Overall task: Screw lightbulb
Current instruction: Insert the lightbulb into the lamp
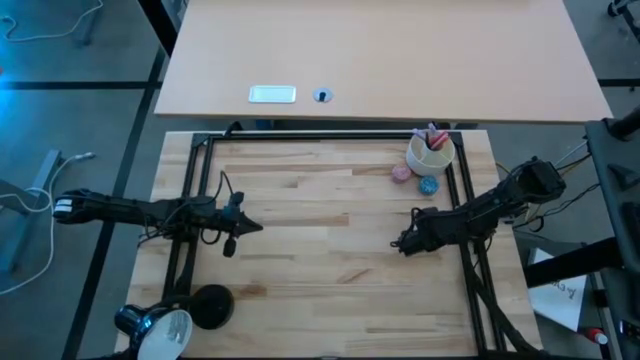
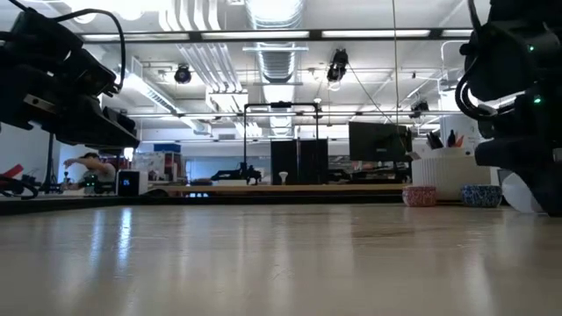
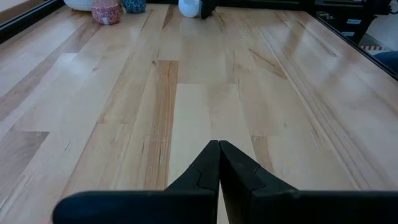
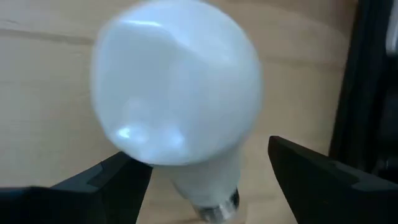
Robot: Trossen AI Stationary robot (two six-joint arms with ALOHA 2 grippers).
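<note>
In the high view, you see the left hand (image 1: 250, 226) over the left half of the worktop (image 1: 330, 250), and the right hand (image 1: 405, 241) low over the right half, near the black frame rail. The desk lamp (image 1: 170, 322) lies at the near left corner, its silvery shade facing up and its black base beside it. The cup (image 1: 430, 153) with the pink ball (image 1: 401, 172) and the blue ball (image 1: 429, 185) stands at the far right. The lightbulb is hidden here under the right hand.

In the low view, both arms are only dark masses at the sides; the cup and the two balls stand on the worktop at the right.

In the left wrist view, the left hand's fingers (image 3: 205, 171) are pressed together, holding nothing. Far ahead you see the lightbulb (image 3: 189, 7) as a small white shape on the wood, next to the right arm.

In the right wrist view, the lightbulb (image 4: 177, 93) fills the space between the spread fingers (image 4: 118, 174) of the right hand. No finger visibly touches it. Its globe points toward the camera and the metal screw base points away, so its long axis runs along the reach of the hand, a little tilted.

I judge the step to be the grasp of the bulb. Next you must close on the globe gently, then carry it across to the lamp with the screw base leading
</note>
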